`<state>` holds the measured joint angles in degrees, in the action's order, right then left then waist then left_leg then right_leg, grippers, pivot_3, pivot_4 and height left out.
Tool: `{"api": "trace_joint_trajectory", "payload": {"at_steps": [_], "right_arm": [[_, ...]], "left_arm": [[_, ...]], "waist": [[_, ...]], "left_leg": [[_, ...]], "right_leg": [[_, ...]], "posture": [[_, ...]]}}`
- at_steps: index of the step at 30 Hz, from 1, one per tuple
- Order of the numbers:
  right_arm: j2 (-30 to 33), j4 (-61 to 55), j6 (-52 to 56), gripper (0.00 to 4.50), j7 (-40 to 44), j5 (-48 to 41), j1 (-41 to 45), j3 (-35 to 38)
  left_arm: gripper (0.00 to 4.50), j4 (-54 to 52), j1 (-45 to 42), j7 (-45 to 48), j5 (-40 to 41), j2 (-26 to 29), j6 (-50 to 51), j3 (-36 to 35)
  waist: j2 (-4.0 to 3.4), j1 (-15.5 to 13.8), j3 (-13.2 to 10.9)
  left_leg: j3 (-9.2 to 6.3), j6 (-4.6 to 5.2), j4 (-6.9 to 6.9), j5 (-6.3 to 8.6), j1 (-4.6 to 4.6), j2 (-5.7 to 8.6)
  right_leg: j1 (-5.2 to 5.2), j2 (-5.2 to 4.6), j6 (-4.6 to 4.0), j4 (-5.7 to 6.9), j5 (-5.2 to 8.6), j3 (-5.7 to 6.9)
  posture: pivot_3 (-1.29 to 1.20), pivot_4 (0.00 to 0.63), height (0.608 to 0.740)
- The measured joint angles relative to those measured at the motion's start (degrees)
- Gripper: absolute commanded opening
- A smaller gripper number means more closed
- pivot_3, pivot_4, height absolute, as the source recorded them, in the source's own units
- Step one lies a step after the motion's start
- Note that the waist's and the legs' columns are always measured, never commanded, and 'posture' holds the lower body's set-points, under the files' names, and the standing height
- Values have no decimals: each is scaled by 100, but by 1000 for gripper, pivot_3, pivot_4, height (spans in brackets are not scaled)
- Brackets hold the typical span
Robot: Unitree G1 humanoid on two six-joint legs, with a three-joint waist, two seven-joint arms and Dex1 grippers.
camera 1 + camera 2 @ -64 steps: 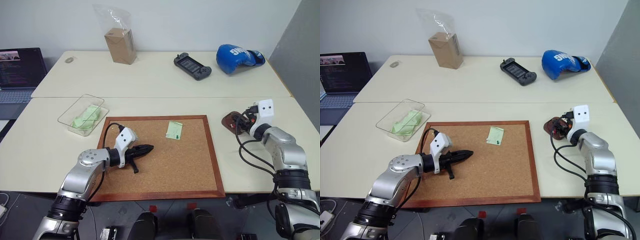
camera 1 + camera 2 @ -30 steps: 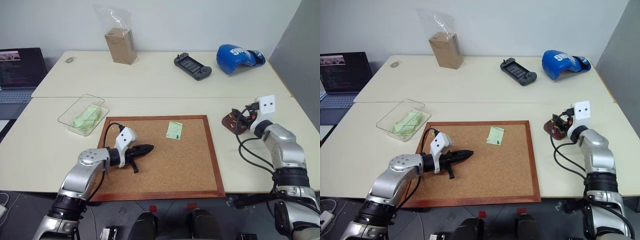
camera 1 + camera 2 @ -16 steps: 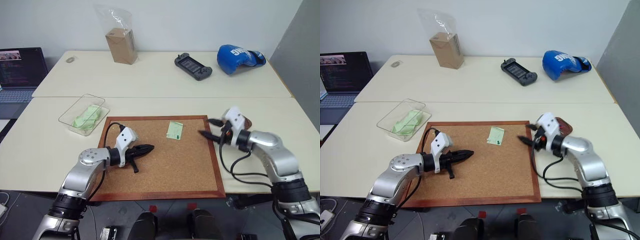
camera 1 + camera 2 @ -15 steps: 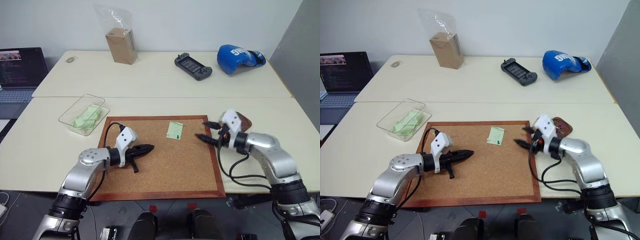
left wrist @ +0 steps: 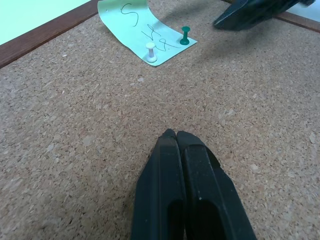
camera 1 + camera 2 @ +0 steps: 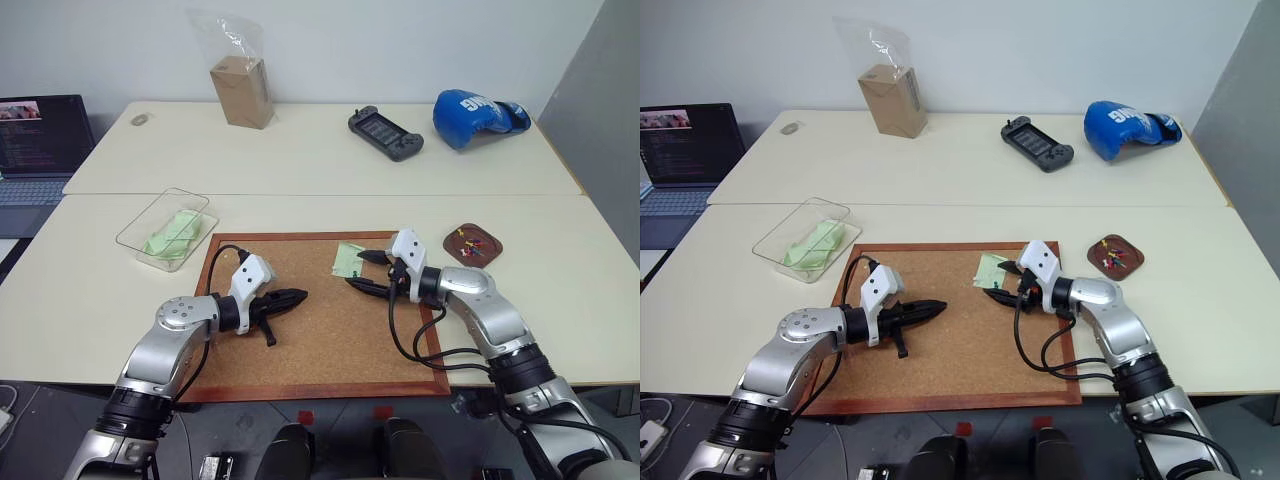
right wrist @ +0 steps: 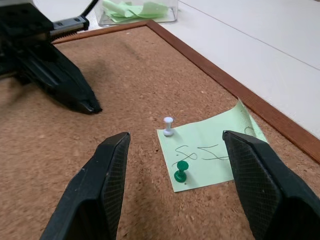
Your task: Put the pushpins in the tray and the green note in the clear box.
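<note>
The green note [image 6: 349, 259] lies on the corkboard [image 6: 320, 330], near its far edge. A white pushpin [image 7: 168, 126] and a green pushpin [image 7: 181, 171] stand in the note. My right gripper [image 6: 358, 271] is open and low over the board, its fingers either side of the note's near end, touching nothing. My left gripper [image 6: 300, 296] is shut and empty, resting over the board to the left of the note and pointing at it. The tray [image 6: 449, 240] sits on the table right of the board with several coloured pushpins [image 6: 474, 243] in it. The clear box [image 6: 132, 236] stands left of the board.
Pale green papers [image 6: 170, 238] lie inside the clear box. On the far table are a carton in a clear bag [image 6: 240, 88], a handheld game console [image 6: 385, 132] and a blue boxing glove [image 6: 475, 112]. A laptop [image 6: 35, 135] is at the far left.
My right gripper has swung left from the tray, across the board's right frame, to the green note, staying open. The left gripper has not moved.
</note>
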<state>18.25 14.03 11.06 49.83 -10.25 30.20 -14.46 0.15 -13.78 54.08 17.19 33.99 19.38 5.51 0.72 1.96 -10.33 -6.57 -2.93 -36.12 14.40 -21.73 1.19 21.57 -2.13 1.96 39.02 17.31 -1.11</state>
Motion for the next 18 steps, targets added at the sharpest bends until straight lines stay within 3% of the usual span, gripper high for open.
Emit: {"api": "trace_joint_trajectory", "payload": {"at_steps": [6, 7, 18], "right_arm": [[-223, 516, -226, 3134, 97, 65, 134, -33], [-266, 578, -237, 2766, 111, 66, 169, -32], [-347, 909, -425, 607, 131, 203, 311, -11]], "left_arm": [[0, -61, 61, -73, 1, 4, 3, -23], [0, -64, 68, -78, 1, 7, 3, -27], [0, -72, 72, -90, 1, 13, 4, -28]], "waist": [[0, 13, 0], [0, 20, 0], [0, 26, 0]], "left_leg": [[2, 0, 0, 0, 0, -1], [2, 0, 0, 0, 1, 0], [2, 0, 0, 0, 1, 0]], "right_leg": [[2, 0, 0, 1, 0, -2], [2, 1, 0, 2, 0, -1], [3, 1, 0, 3, 0, -2]], "posture": [[0, 150, 740], [0, 150, 740], [0, 150, 740]]}}
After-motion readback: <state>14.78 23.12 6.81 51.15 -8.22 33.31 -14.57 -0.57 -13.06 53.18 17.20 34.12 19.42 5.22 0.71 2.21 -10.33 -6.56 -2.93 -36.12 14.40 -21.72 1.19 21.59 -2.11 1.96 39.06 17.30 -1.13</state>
